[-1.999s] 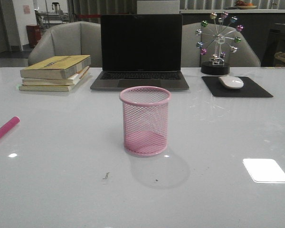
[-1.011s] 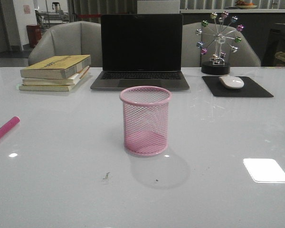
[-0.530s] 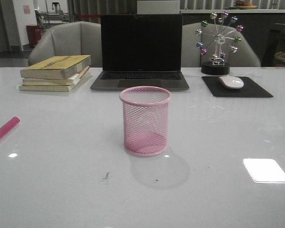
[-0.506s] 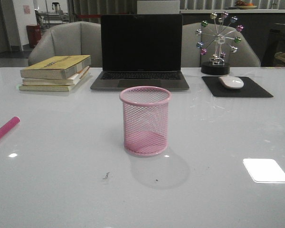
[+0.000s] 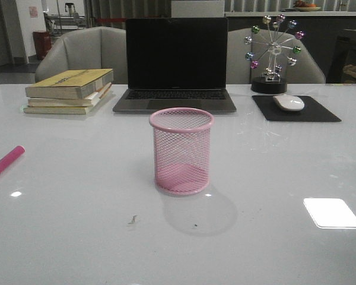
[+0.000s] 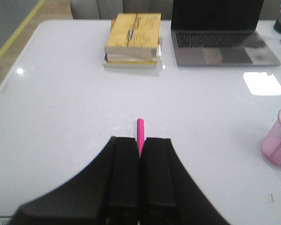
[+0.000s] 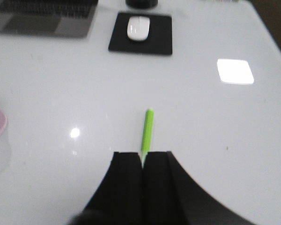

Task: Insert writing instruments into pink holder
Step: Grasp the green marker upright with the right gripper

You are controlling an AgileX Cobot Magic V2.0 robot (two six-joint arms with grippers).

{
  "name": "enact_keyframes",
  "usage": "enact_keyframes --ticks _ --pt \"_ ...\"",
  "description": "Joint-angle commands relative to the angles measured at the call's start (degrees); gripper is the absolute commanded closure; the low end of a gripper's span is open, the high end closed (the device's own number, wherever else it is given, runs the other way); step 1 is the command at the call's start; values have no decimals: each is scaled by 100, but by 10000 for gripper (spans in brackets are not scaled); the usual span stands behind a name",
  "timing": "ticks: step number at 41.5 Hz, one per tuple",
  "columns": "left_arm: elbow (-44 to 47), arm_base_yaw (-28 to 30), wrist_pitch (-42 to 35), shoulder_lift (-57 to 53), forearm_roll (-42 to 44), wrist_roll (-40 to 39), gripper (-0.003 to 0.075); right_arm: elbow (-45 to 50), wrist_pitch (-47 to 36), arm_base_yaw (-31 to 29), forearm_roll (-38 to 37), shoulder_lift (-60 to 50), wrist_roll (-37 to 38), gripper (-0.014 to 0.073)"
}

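On the glossy white table (image 5: 77, 237), biggest to smallest, we see an open, screen-dark laptop (image 5: 175, 62) at the back, a stack of books (image 5: 69, 90) to its left and a mouse on a black pad (image 5: 295, 108) to its right. Dead centre stands the pink holder (image 5: 181, 151), upright, a round wire-mesh cup with a rolled rim and a solid base; we judge it light and easy to tip if a marker knocks its rim. The magenta marker (image 6: 140, 135) lies flat far out on the left side, well apart from the holder, and the lime green marker (image 7: 147, 130) lies flat far out on the right, barely showing at the front view's edge. Both look like stiff, smooth plastic barrels, light and likely to roll, so we would pinch each across mid-barrel. We see the left gripper (image 6: 139, 180) with its black fingers pressed together and the magenta marker poking out beyond them; the right gripper (image 7: 142, 185) is likewise clenched, its tips at the green marker's near end. Neither actually grasps its marker.
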Motion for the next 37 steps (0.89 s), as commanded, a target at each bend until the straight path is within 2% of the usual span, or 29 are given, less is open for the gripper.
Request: enact_keyframes --ticks 1,10,12,15,20,23,25,30,37 --pt "10 -38 -433 300 -57 -27 629 54 -358 -11 7 462 -25 537" --pt "338 -38 -492 761 74 38 628 169 -91 -11 191 1232 -25 531" --pt "382 -38 -534 808 98 38 609 169 -91 -11 245 1342 -25 497" --pt "420 -114 -661 817 98 38 527 169 -97 -11 264 1491 -25 388" --pt "450 -501 -959 817 98 38 292 140 -94 -11 264 1766 -25 174" --pt "450 -845 -1040 817 98 38 201 41 -94 -18 264 1956 -10 112" --pt "450 -1106 -1049 817 98 38 183 -53 -90 -40 264 2098 29 104" --pt "450 -1660 -1049 817 98 38 193 -368 -124 -224 264 2599 31 106" --pt "450 -2137 -1089 817 98 38 193 -815 -294 -471 264 3492 31 106"
